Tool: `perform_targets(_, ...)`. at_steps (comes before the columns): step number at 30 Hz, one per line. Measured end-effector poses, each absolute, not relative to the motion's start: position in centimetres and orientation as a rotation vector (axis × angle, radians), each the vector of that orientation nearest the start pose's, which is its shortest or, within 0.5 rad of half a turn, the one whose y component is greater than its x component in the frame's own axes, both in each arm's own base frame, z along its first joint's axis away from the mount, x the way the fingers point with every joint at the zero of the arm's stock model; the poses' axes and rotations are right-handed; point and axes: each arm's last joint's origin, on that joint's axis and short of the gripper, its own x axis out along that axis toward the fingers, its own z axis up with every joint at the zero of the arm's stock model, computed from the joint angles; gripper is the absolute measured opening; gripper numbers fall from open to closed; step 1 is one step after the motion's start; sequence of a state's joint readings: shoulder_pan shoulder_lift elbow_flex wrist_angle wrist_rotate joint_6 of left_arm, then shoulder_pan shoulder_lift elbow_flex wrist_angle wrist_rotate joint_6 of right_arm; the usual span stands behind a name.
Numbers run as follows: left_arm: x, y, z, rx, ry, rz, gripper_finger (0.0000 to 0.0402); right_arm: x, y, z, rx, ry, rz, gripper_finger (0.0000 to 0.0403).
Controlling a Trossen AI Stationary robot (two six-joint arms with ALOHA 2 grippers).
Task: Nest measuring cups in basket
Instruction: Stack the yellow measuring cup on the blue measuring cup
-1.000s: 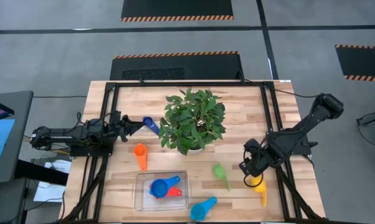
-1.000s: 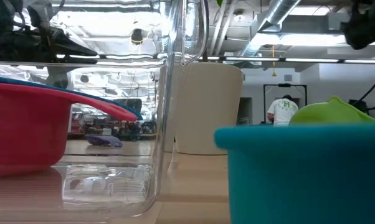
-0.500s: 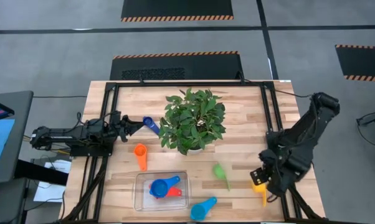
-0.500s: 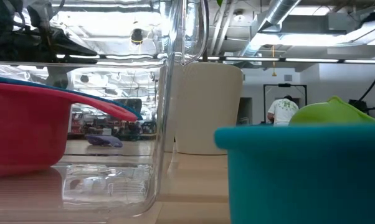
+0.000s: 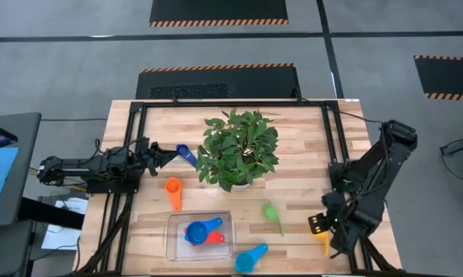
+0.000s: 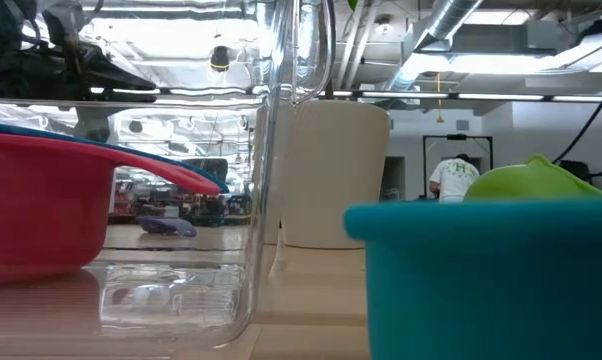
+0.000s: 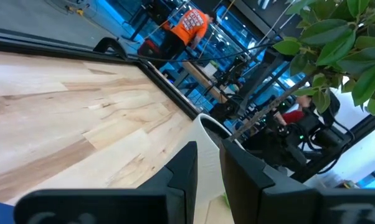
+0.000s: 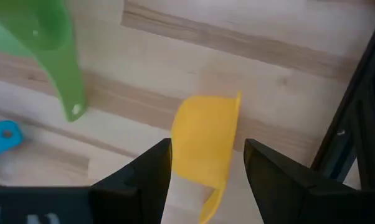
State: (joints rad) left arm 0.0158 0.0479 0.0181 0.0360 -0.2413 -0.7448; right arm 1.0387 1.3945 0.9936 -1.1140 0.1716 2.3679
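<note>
**Right claw settling over the yellow cup**

Over the last second the right claw (image 5: 321, 225) has swung from beside the green cup (image 5: 272, 213) out toward the tabletop's (image 5: 308, 146) right edge, and it is now hanging over the yellow cup (image 5: 321, 238).

From above, the arm is hiding most of that cup, leaving only its handle end showing. In the right wrist view the yellow cup (image 8: 204, 143) is lying on its side between the partly open fingers (image 8: 144, 180), not yet gripped. The left claw (image 5: 156, 154) is waiting at the left edge, nearly closed and holding nothing, near the dark blue cup (image 5: 185, 154).

The basket (image 5: 174, 246) is holding a blue cup (image 5: 198, 230) over a red cup (image 5: 215, 238). The orange cup (image 5: 173, 190) and light blue cup (image 5: 249, 258) are lying outside it.
</note>
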Motion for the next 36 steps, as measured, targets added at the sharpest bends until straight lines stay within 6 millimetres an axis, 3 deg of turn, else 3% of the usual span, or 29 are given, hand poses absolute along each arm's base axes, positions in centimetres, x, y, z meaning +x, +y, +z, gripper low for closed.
perform_targets(12,9.9,0.8,16.9,-0.744,-0.102,0.243,0.0059,13.3,21.3,19.9,1.048,1.184,-0.979,0.0221)
perform_targets(20,9.9,0.8,16.9,-0.746,-0.102,0.243,0.0059,14.9,21.3,18.5,1.043,1.165,-1.038,0.0216)
perform_targets(30,9.9,0.8,16.9,-0.764,-0.105,0.242,0.0059,15.2,21.1,18.3,1.036,1.189,-1.044,0.0130)
perform_targets(36,9.9,0.8,16.9,-0.763,-0.105,0.242,0.0059,15.2,21.2,18.3,1.040,1.190,-1.040,0.0109)
